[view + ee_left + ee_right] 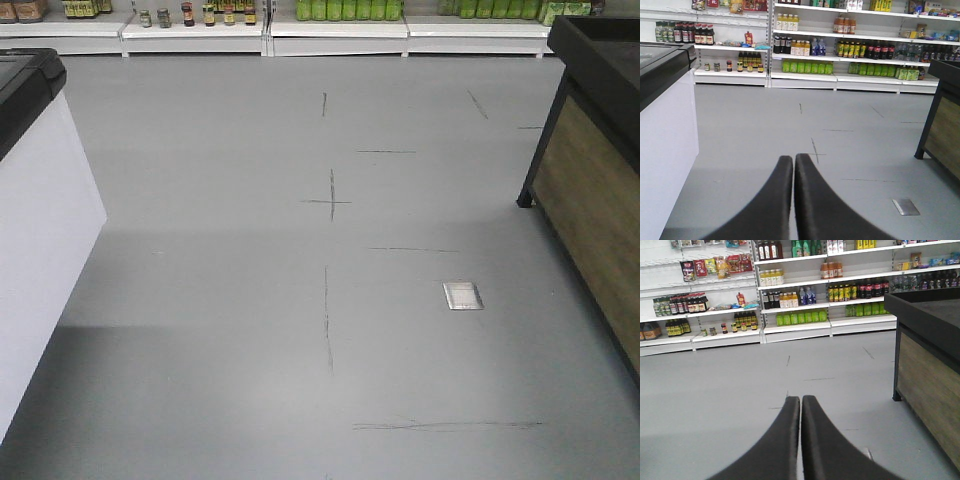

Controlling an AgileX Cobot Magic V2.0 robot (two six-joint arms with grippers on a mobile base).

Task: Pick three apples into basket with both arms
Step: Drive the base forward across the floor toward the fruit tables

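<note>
The left and right black wedge-shaped jaws are hanging pressed together, empty, over the grey floor (200, 300), and, with no maroon apples or pale blue plastic basket showing anywhere, should be opening only once those appear.

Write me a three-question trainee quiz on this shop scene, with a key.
1. True or false: a basket stands on the floor in the front view.
2. The left end effector and the right end effector are: A) wide open; B) shut and empty; C) shut on a fruit.
3. Fill in: the rows of bottles stand on ____ along the far wall.
Key: 1 false; 2 B; 3 shelves.
</note>
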